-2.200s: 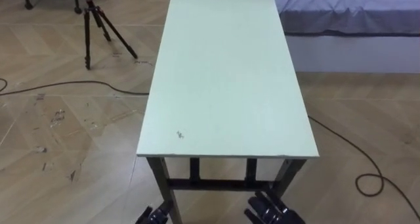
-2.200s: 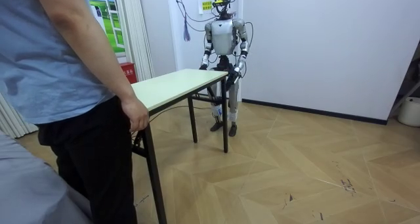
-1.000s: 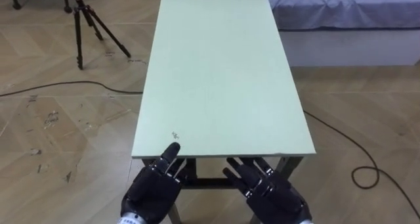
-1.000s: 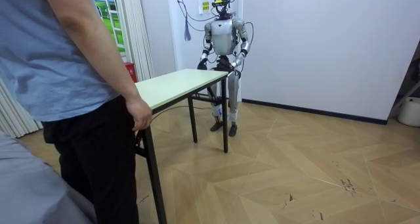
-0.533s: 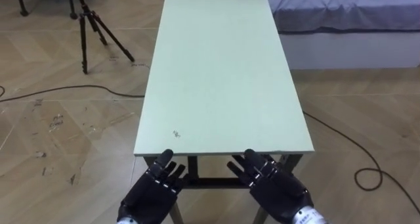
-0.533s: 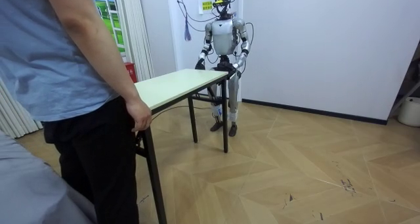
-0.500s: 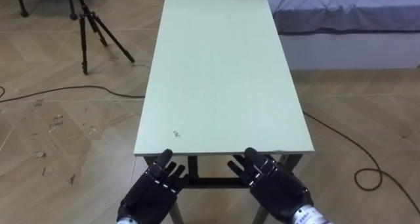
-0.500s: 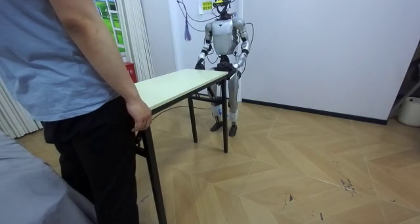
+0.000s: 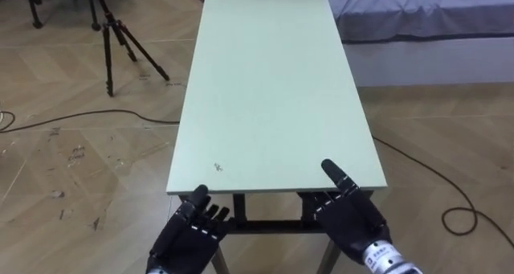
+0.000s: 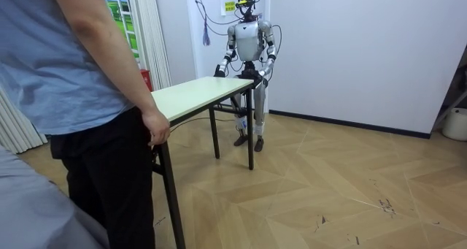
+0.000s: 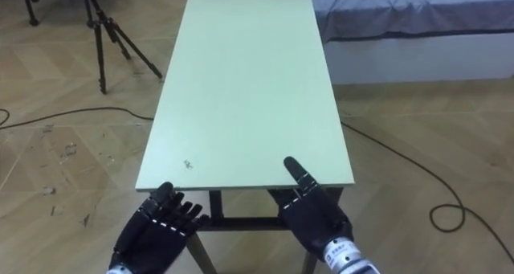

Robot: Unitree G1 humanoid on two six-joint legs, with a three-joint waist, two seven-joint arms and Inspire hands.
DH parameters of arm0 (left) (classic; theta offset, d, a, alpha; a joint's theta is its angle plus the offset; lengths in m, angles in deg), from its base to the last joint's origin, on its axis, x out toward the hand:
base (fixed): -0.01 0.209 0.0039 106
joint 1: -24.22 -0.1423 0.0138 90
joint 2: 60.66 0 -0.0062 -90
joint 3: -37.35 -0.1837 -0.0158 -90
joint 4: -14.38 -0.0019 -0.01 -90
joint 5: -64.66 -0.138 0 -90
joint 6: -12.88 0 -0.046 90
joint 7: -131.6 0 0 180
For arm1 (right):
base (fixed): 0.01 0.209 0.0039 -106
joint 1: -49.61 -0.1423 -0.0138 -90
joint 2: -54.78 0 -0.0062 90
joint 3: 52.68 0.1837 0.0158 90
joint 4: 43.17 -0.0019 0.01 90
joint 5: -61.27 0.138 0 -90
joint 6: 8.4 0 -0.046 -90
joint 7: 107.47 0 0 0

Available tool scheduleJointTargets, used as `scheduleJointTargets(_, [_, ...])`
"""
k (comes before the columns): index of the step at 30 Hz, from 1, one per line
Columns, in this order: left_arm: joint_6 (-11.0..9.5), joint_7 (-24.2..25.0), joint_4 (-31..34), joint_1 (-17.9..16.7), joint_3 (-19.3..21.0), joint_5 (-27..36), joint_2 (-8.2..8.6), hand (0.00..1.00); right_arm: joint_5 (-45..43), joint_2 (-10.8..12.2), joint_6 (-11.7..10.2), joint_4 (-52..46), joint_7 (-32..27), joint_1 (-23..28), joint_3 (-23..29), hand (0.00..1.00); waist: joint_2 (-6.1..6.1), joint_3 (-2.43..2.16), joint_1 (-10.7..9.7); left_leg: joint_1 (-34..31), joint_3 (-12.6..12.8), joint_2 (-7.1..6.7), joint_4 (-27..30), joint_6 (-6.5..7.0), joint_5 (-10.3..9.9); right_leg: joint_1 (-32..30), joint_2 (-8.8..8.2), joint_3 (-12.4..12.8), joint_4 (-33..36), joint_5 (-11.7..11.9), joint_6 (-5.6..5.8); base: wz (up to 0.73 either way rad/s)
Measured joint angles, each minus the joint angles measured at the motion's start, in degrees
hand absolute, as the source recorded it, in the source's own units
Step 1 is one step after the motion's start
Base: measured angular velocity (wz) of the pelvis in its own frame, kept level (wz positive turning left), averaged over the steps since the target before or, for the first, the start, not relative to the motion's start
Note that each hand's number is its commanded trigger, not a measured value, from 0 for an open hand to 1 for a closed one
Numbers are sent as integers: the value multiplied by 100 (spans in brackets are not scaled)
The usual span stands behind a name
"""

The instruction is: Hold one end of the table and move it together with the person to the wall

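Left eye view, lower frame: left hand (image 9: 189, 235) and right hand (image 9: 350, 219), both at the bench (image 9: 273, 89) end, should grip level before lifting.

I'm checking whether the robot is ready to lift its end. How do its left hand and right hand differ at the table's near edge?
The right hand reaches over the near edge of the table onto its top; the left hand lies below that edge, none of it on the top. The left hand's fingers are straight and spread; the right hand has one digit straight out over the top, the others below the edge. Both are dark, palms up, one by each near corner.
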Motion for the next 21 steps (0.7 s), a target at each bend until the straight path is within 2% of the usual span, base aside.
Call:
scheduleJointTargets(2, [4, -189, 205, 16, 1, 1, 0, 0, 0, 110, -86, 0, -60, 0, 97, 0, -3, 2, 12, -55, -7, 2, 38, 0, 0, -19, -2, -16, 3, 2, -3, 0])
scheduleJointTargets(9, [17, -378, 382, 114, 1, 1, -10, 0, 19, 118, -167, -1, -75, -40, 93, 0, 39, 15, 14, -153, -40, 17, 94, 0, -1, -80, 3, -69, 9, 19, -31, 2])
scheduleJointTargets(12, [24, -541, 838, 138, 5, 1, -35, 0, 20, 141, -254, -5, -52, -52, 91, 0, 46, 18, 14, -213, -40, 28, 145, 0, -1, -118, 6, -86, 9, 26, -42, 0])
scheduleJointTargets(21, [30, -1674, 1603, 142, 74, -7, -70, 0, 28, 287, -379, -55, -94, -100, 85, 0, 46, 18, -2, -371, -64, 33, 189, 1, 3, -256, 8, -103, 21, 40, -62, 0])
